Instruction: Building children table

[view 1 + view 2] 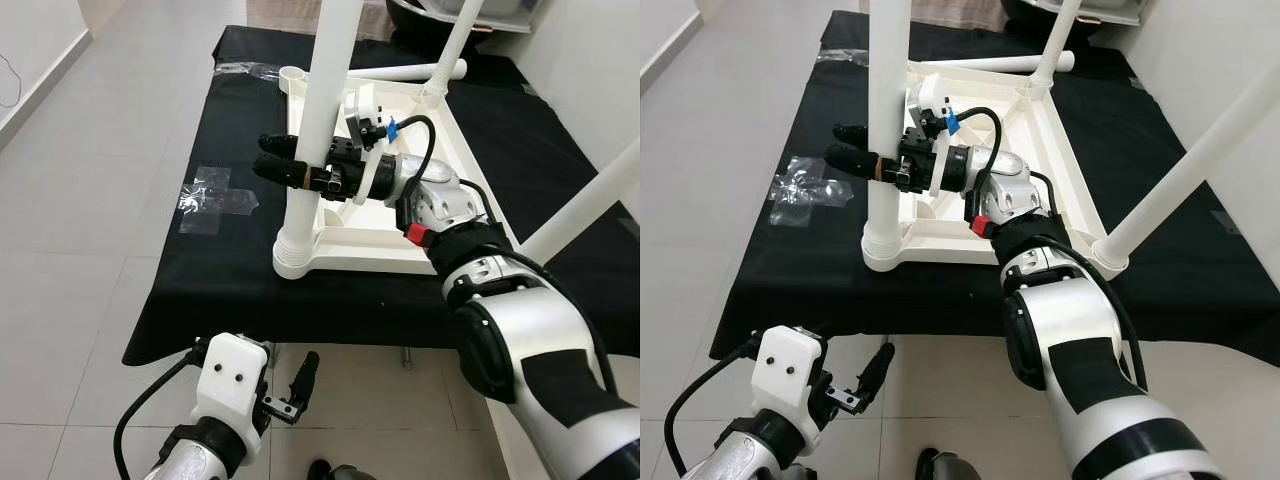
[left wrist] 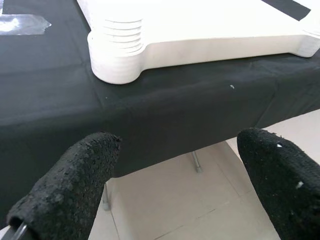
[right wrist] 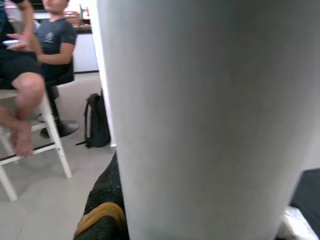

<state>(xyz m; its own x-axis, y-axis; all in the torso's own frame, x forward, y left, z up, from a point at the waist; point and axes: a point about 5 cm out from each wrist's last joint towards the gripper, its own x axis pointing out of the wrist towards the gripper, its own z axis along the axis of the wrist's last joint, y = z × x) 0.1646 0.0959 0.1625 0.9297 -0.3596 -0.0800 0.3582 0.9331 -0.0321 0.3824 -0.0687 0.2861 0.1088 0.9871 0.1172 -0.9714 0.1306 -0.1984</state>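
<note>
On the black cloth of the counter lies the white children table, upside down, w/ its legs pointing up. One leg stands in the near corner socket, on the robot's left side of the frame. A 2nd leg rises at the near right corner, a 3rd leg at the far corner. A loose leg lies flat at the far edge of the table top.

Right end effector reaches across the frame to the near left leg; its black fingers sit on both sides of the leg and seem to hold it, narrow around the tube. In the right wrist view the white leg is very close to the camera, one finger beside it, and a person sits on a white chair in the background, a dark backpack on the floor nearby.

Left end effector hangs low in front of the counter edge, over the tiled floor, fingers wide apart, holding nothing.

Crumpled clear plastic lies on the cloth, left of the table.
</note>
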